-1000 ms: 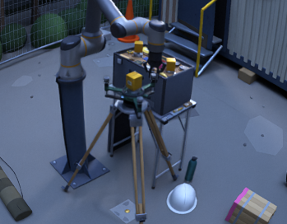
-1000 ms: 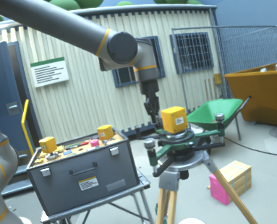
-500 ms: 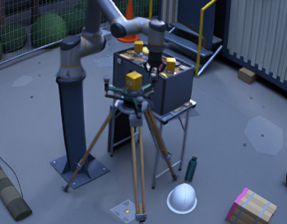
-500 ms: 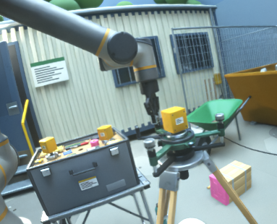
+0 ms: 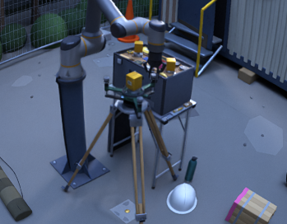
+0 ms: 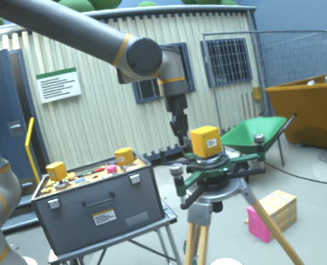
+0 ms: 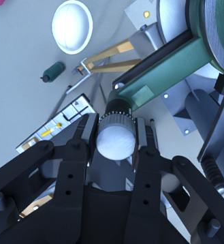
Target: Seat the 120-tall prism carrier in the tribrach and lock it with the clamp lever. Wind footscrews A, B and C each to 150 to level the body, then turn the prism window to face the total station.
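Observation:
The footscrew (image 7: 115, 136) I hold is just left of the yellow prism carrier (image 6: 205, 142) in the second side camera. In the wrist camera my gripper (image 7: 114, 134) is closed on its knurled, pale-capped knob at the end of one green tribrach arm (image 7: 160, 81). The carrier (image 5: 134, 80) sits upright in the green tribrach (image 5: 130, 94) on top of the wooden-legged tripod (image 5: 136, 156). Two more footscrews (image 6: 259, 139) (image 6: 176, 170) stand on the other arms. My gripper (image 5: 152, 75) comes down on the far side of the tribrach, next to the case.
A grey equipment case (image 5: 154, 80) sits on a folding stand behind the tripod, with two other yellow carriers (image 5: 139, 46) (image 5: 170, 64) on top. On the ground lie a white hard hat (image 5: 181, 199), a green bottle (image 5: 191, 169) and a strapped box (image 5: 251, 206). My arm's pedestal (image 5: 72, 119) stands left.

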